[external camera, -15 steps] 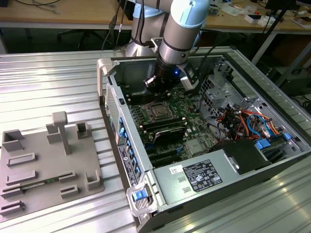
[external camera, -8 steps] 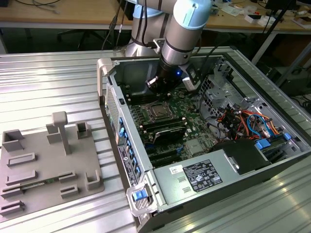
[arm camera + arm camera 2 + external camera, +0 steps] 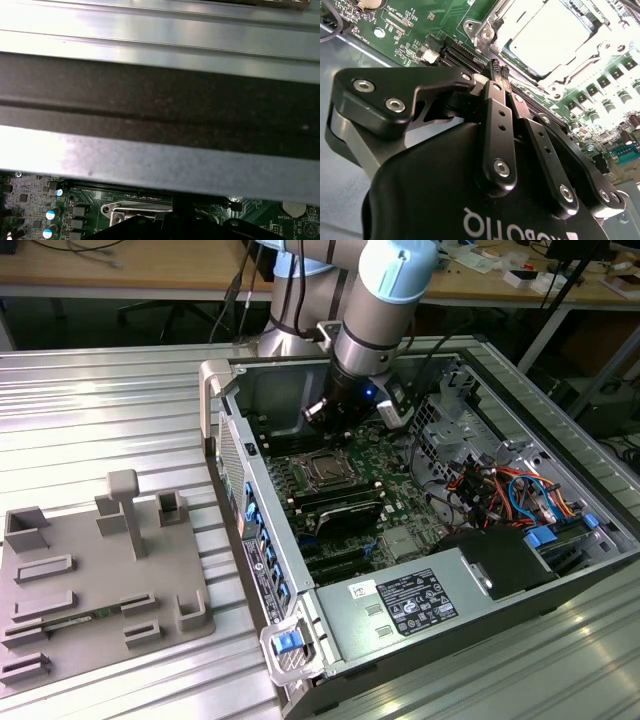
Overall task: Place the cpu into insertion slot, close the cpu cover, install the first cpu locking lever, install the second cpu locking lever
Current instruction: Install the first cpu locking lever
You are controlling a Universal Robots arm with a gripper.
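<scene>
Gripper (image 3: 499, 67) nearest in the second wrist view, fingers pinched together with nothing between, tips just short of the socket. Beyond, cpu (image 3: 552, 35) sits in insertion slot (image 3: 308, 472), cpu cover (image 3: 559, 86) apparently down around it. Judgement: press frame-edge metal only, never the chip face.

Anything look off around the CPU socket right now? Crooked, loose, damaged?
Nothing stands out. The cpu lies flat and square inside the cpu cover, with no visible damage on the board around it. The pincer is shut, empty, near the cover's corner.
</scene>
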